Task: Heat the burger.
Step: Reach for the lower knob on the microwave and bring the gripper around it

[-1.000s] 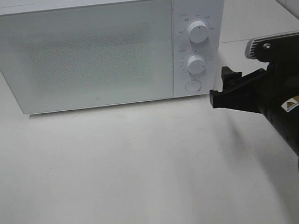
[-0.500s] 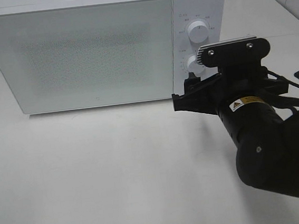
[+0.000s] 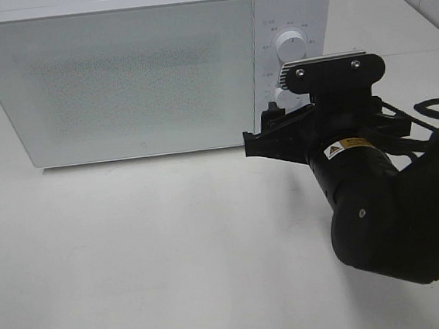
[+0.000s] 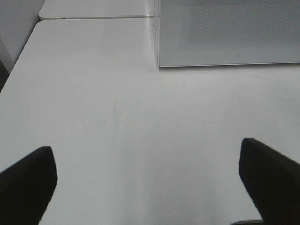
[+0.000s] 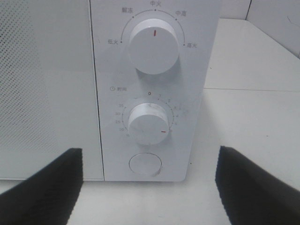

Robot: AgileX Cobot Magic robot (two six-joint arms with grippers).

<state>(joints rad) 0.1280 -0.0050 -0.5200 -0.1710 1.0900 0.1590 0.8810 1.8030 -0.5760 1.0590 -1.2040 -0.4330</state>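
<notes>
The burger is out of view. The white microwave (image 3: pixel 117 73) stands at the back of the table with its door shut. My right gripper (image 3: pixel 275 132) is open and empty, close in front of the control panel. In the right wrist view the gripper (image 5: pixel 147 187) faces the lower timer knob (image 5: pixel 149 124) and the round button (image 5: pixel 145 164), with the power knob (image 5: pixel 153 45) above them. My left gripper (image 4: pixel 147 183) is open and empty over bare table, off the microwave's left front corner (image 4: pixel 159 61). It does not show in the exterior high view.
The right arm's black body (image 3: pixel 388 218) fills the right side of the table and hides the lower knob and button from the exterior high view. The white table (image 3: pixel 135 258) runs in front of the microwave. A table seam (image 4: pixel 93 18) lies behind on the left.
My right arm has swung left from the table's right edge to the microwave's control panel, and now covers the lower knob and button. The microwave has not moved.
</notes>
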